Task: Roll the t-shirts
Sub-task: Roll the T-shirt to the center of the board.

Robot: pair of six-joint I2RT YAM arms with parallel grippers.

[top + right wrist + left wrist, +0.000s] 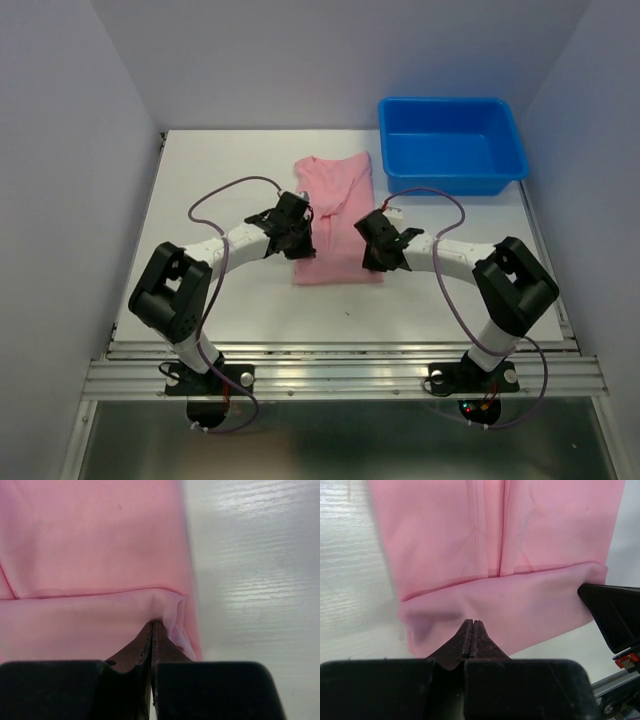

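The pink t-shirt (338, 215) is laid mid-table (200, 170), with its near hem turned over once. The left gripper (472, 630) and right gripper (151, 630) are closed tight at that fold, though a nip of cloth cannot be confirmed. Both ends should be rolled evenly towards the far edge.

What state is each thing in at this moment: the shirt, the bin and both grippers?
t-shirt, folded into a strip, near end turned over once, not yet rolled up.
blue bin, upright, empty, apart from the t-shirt.
left gripper, shut, tips at the turned-over fold.
right gripper, shut, pinching the fold's corner.
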